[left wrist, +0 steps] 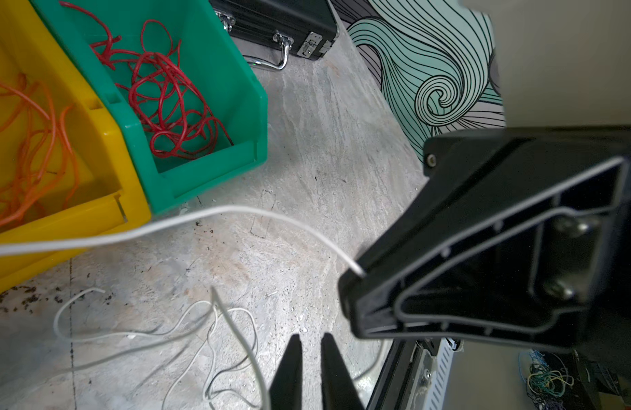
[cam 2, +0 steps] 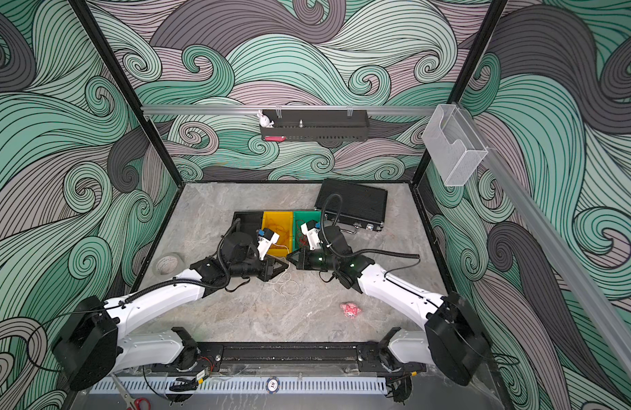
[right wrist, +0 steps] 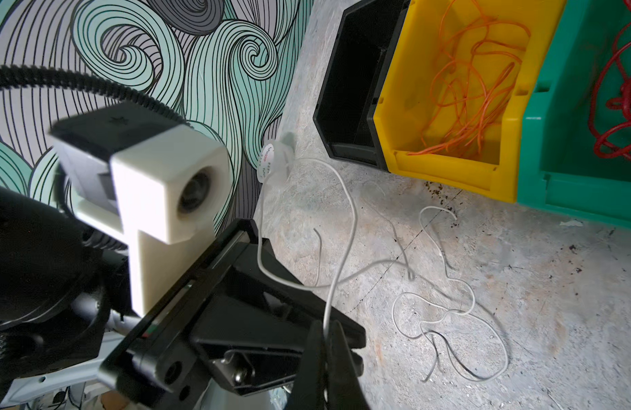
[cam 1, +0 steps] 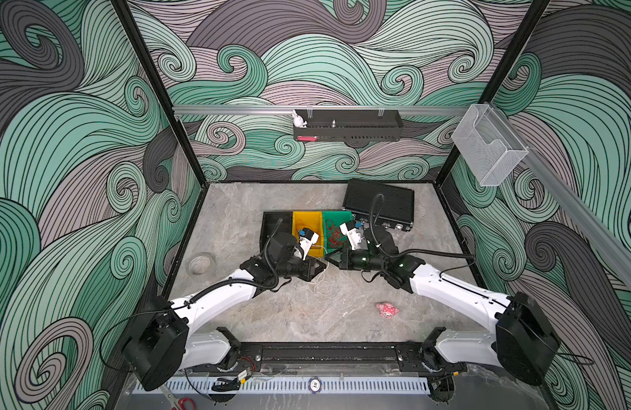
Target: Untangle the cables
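Cables: white cable [left wrist: 236, 209] pinched between the pressed-together fingers of the right end effector [right wrist: 326, 324], arcing from it to loose loops on the counter [left wrist: 324, 159] near the left end effector [left wrist: 311, 340]. Left end effector fingers slightly spread, a white strand just beside them. Red cable [left wrist: 165, 96] in the green bin [left wrist: 257, 106], orange cable [right wrist: 473, 88] in the yellow bin [left wrist: 58, 220], both bins close beside the end effectors.

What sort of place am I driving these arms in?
Probably a lab robot cell: printed walls box in a tabletop, two arms share a base rail, and coloured bins hold sorted cables.
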Action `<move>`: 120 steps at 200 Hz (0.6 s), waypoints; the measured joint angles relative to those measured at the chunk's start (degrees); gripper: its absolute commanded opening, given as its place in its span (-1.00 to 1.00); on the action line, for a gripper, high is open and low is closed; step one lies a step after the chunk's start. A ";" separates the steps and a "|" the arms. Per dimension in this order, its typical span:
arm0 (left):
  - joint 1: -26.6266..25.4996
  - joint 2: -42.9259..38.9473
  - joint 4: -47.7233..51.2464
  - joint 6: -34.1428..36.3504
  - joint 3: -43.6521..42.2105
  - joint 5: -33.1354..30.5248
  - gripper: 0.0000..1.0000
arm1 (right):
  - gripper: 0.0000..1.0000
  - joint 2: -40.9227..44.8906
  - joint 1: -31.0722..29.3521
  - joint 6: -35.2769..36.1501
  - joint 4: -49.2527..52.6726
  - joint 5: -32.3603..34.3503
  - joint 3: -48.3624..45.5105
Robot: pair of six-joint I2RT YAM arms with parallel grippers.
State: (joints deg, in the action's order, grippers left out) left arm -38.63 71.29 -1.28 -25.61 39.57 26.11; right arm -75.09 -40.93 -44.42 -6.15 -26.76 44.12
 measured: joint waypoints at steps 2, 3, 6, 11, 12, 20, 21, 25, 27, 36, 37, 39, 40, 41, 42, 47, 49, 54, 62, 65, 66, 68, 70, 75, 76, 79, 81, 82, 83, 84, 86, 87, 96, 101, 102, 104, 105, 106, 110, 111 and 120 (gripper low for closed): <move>0.00 0.00 0.00 -0.07 0.00 -0.02 -0.66 | -0.94 -0.13 0.00 -0.04 -0.09 -0.07 0.00; 0.00 0.00 0.00 -0.09 0.00 -0.02 -0.66 | -0.94 -0.22 -0.02 -0.07 -0.13 -0.09 0.00; 0.00 0.00 -0.02 -0.09 0.00 -0.02 -0.66 | -0.95 -0.35 0.00 -0.09 -0.17 -0.13 0.00; 0.00 0.00 0.02 -0.11 0.00 -0.07 -0.66 | -0.95 -0.61 0.00 -0.20 -0.28 -0.22 0.00; 0.00 0.00 0.02 -0.11 0.00 -0.07 -0.66 | -0.95 -0.66 0.00 -0.20 -0.31 -0.24 0.00; 0.00 -0.02 0.07 -0.20 0.00 -0.17 -0.69 | -0.94 -0.92 0.00 -0.26 -0.42 -0.26 0.00; 0.00 -0.04 0.09 -0.22 0.00 -0.17 -0.71 | -0.95 -0.94 0.00 -0.28 -0.42 -0.28 0.00; 0.00 -0.13 0.11 -0.37 0.00 -0.26 -0.76 | -0.95 -1.03 0.00 -0.33 -0.46 -0.28 0.00; 0.00 -0.17 0.13 -0.39 0.00 -0.42 -0.80 | -0.95 -1.03 0.00 -0.35 -0.46 -0.28 0.00; 0.00 -0.57 0.26 -0.59 -0.02 -0.79 -0.96 | -0.94 -1.07 0.00 -0.44 -0.55 -0.28 0.00; 0.00 -0.61 0.26 -0.57 -0.02 -0.83 -0.98 | -0.94 -1.07 0.00 -0.44 -0.57 -0.28 0.00; 0.00 -0.70 0.26 -0.72 -0.04 -0.96 -1.00 | -0.94 -1.07 0.00 -0.42 -0.59 -0.28 0.00; 0.00 -0.72 0.26 -0.66 -0.04 -1.03 -1.00 | -0.94 -1.07 0.00 -0.44 -0.61 -0.28 0.00; 0.00 -0.83 0.31 -0.59 -0.04 -1.11 -1.00 | -0.95 -1.07 0.00 -0.44 -0.61 -0.28 0.00; 0.00 -0.90 0.33 -0.66 -0.04 -1.14 -1.00 | -0.95 -1.07 0.00 -0.44 -0.63 -0.28 0.00; 0.00 -1.25 0.37 -0.81 -0.09 -1.42 -1.00 | -0.95 -1.07 0.00 -0.44 -0.72 -0.28 0.00; 0.02 -1.42 0.44 -0.70 -0.09 -1.62 -1.00 | -0.95 -1.07 0.00 -0.44 -0.76 -0.28 0.00; 0.07 -1.84 0.57 -0.68 -0.09 -1.92 -1.00 | -0.94 -1.11 0.00 -0.44 -0.85 -0.28 0.00; 0.28 -2.64 0.94 -0.70 -0.09 -2.62 -1.00 | -0.94 -1.29 0.00 -0.44 -1.03 -0.33 0.02; 0.31 -2.97 1.14 -0.72 -0.09 -2.84 -1.00 | -0.95 -1.42 0.00 -0.44 -1.03 -0.35 0.07; 0.33 -3.08 1.25 -0.70 -0.09 -2.97 -1.00 | -0.95 -1.46 0.00 -0.44 -1.03 -0.37 0.11; 0.35 -3.26 1.36 -0.70 -0.09 -3.13 -1.00 | -0.95 -1.49 -0.02 -0.44 -1.03 -0.39 0.13; 0.39 -3.52 1.51 -0.70 -0.09 -3.37 -1.00 | -0.94 -1.62 0.00 -0.44 -1.07 -0.42 0.20; 0.61 -4.11 1.84 -0.68 -0.09 -3.80 -1.00 | -0.95 -1.90 -0.02 -0.42 -1.20 -0.48 0.33; 0.63 -4.17 1.90 -0.68 -0.09 -3.85 -1.00 | -0.95 -1.95 -0.02 -0.42 -1.20 -0.48 0.35; 0.79 -4.57 2.16 -0.61 -0.09 -4.20 -1.00 | -0.94 -2.21 -0.04 -0.44 -1.20 -0.55 0.50; 0.85 -4.74 2.25 -0.59 -0.09 -4.35 -1.00 | -0.95 -2.34 -0.07 -0.44 -1.18 -0.59 0.59; 0.94 -4.94 2.38 -0.57 -0.09 -4.57 -1.00 | -0.94 -2.40 -0.07 -0.44 -1.20 -0.61 0.63; 1.03 -5.05 2.47 -0.55 -0.09 -4.63 -1.00 | -0.94 -2.51 -0.07 -0.44 -1.22 -0.63 0.72; 1.07 -5.14 2.54 -0.52 -0.09 -4.70 -1.00 | -0.94 -2.58 -0.09 -0.44 -1.22 -0.63 0.76; 1.16 -5.35 2.75 -0.52 -0.09 -4.96 -1.00 | -0.95 -2.71 -0.09 -0.44 -1.20 -0.66 0.92; 1.18 -5.42 2.84 -0.52 -0.09 -5.01 -1.00 | -0.94 -2.82 -0.11 -0.44 -1.25 -0.66 1.03; 1.86 -6.54 3.82 -0.42 -0.09 -5.84 -1.00 | -0.94 -3.63 -0.15 -0.44 -1.40 -0.74 1.86; 2.19 -7.08 4.33 -0.35 -0.09 -6.29 -1.00 | -0.94 -4.11 -0.26 -0.46 -1.49 -0.74 2.43; 2.25 -7.17 4.37 -0.35 -0.09 -6.34 -1.00 | -0.94 -4.17 -0.26 -0.46 -1.53 -0.76 2.49; 2.40 -7.41 4.63 -0.31 -0.09 -6.47 -1.00 | -0.94 -4.37 -0.28 -0.46 -1.57 -0.76 2.73; 2.45 -7.48 4.68 -0.31 -0.09 -6.54 -1.00 | -0.95 -4.46 -0.28 -0.46 -1.57 -0.76 2.86; 2.56 -7.58 4.79 -0.31 -0.09 -6.64 -1.00 | -0.95 -4.50 -0.28 -0.46 -1.57 -0.79 2.95; 2.71 -7.98 5.11 -0.26 -0.09 -6.91 -1.00 | -0.95 -4.79 -0.35 -0.46 -1.70 -0.83 3.39; 2.82 -8.13 5.22 -0.26 -0.09 -7.04 -1.00 | -0.95 -4.87 -0.37 -0.46 -1.73 -0.85 3.52; 3.37 -8.92 5.86 -0.11 -0.09 -7.63 -1.00 | -0.95 -5.40 -0.48 -0.46 -1.86 -0.96 4.52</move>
State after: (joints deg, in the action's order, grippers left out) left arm -35.27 62.37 4.58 -25.71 39.48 18.48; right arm -80.49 -41.41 -44.88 -8.01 -27.73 48.64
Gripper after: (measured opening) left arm 0.048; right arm 0.050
